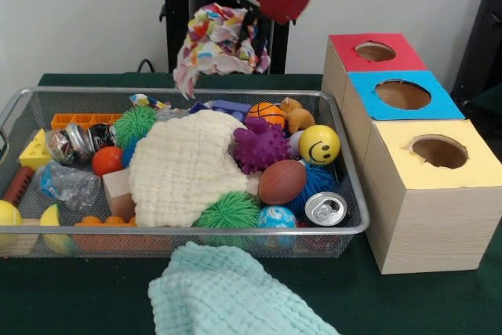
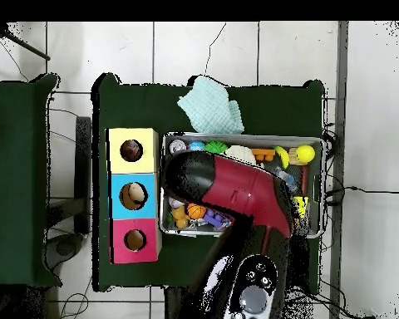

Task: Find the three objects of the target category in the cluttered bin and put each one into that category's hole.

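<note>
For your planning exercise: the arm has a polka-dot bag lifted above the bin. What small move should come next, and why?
Probably carry it sideways toward the yellow-topped hole. The polka-dot bag hangs clear above the bin's far rim, while the front view shows that hole lies off to the side, nearest the camera.

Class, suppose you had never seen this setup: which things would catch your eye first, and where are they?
First, the polka-dot bag, dangling crumpled from the red arm's end effector above the far rim of the bin. Next, the cream waffle cloth heaped over the toy clutter in the bin's middle. Then the three boxes in a row beside the bin, the yellow-topped hole nearest the front camera.
</note>
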{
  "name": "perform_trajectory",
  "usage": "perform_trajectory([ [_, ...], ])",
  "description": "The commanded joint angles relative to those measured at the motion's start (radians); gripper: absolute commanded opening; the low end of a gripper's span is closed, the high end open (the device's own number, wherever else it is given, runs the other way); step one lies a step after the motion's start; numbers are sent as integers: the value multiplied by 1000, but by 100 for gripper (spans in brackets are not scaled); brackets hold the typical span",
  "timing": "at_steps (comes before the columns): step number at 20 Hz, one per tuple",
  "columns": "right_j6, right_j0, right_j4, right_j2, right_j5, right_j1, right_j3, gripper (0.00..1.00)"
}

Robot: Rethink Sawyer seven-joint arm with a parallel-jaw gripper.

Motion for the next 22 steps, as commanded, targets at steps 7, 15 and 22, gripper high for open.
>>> perform_trajectory([
  [7, 192, 44, 31, 95, 71, 326, -371, 0],
  [15, 238, 44, 102, 99, 232, 442, -548, 0],
  [22, 301, 107, 136, 42, 261, 376, -449, 0],
])
